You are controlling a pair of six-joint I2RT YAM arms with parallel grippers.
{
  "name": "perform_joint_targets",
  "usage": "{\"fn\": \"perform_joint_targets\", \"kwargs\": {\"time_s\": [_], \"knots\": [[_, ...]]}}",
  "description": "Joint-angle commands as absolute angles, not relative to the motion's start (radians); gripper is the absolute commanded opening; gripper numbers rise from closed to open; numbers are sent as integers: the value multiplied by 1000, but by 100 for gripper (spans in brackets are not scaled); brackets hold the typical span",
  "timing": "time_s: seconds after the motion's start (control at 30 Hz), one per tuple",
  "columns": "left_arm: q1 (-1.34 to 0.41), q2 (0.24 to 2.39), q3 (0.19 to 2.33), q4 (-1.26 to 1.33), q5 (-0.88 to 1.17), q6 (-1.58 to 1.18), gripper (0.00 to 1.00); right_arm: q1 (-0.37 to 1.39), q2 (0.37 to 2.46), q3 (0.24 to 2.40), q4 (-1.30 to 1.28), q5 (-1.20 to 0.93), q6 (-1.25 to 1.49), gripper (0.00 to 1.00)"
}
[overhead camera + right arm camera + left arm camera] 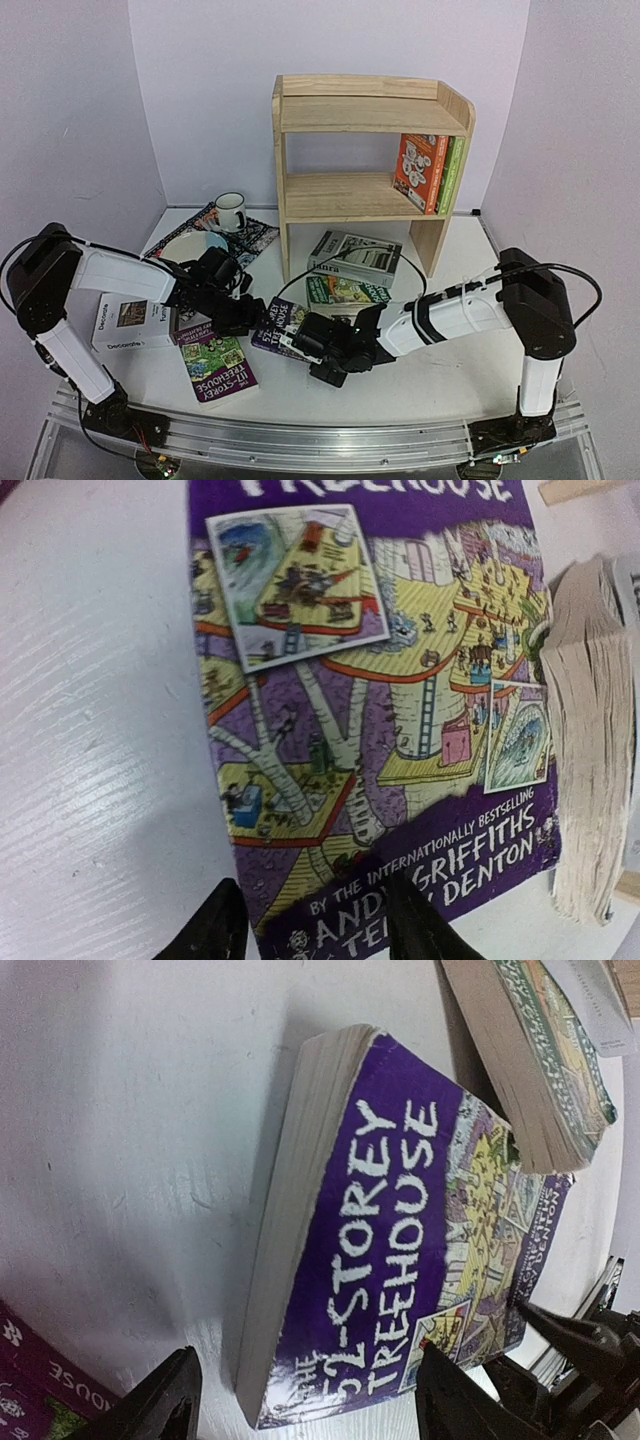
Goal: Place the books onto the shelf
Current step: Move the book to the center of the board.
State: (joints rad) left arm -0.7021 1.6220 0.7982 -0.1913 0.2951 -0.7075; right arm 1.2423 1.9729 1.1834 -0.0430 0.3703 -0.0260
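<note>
Left gripper (305, 1400) was spread wide, its fingers (150, 1410) either side of the title end of the purple book (390, 1260). One finger stood off the page edge and the other over the cover, with no pinch seen. Right gripper (315, 920) was also parted, at the opposite end by the authors' names. One of its fingers (220, 925) was over the worktop (90, 730) beside the long edge, the other over the cover; contact couldn't be told.

Purple book lay cover up at mid-worktop on the near side, directly between the two grippers. Its long axis ran far-left to near-right, title end toward the left gripper and author end toward the right.

Green book (347, 291) lay just beside its far-right corner, with the ianra book (357, 255) beyond that by the foot of the shelf (370, 150). Dark purple book (218, 365) lay near-left of the purple one, and the white Decorate book (130, 325) further left. Orange book (418, 172) and a second green book (452, 175) stood upright at the right of the shelf's lower tier.

Left arm (120, 272) had its elbow folded high at the left, forearm running right, wrist low. Right arm (450, 315) had its elbow raised at the right, forearm running left, low over the worktop.
</note>
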Motion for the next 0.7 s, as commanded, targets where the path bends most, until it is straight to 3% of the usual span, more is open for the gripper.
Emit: {"fn": "perform_joint_targets", "kwargs": {"time_s": [0.0,0.23,0.67], "knots": [[-703,1523,812,-172,245,-726,75,1230,2008,1178,-114,401,-33,26],[-703,1424,788,-169,245,-844,75,1230,1954,1187,-72,387,25,0],[-703,1300,623,61,311,-1129,76,1223,1858,1186,-14,348,77,0]]}}
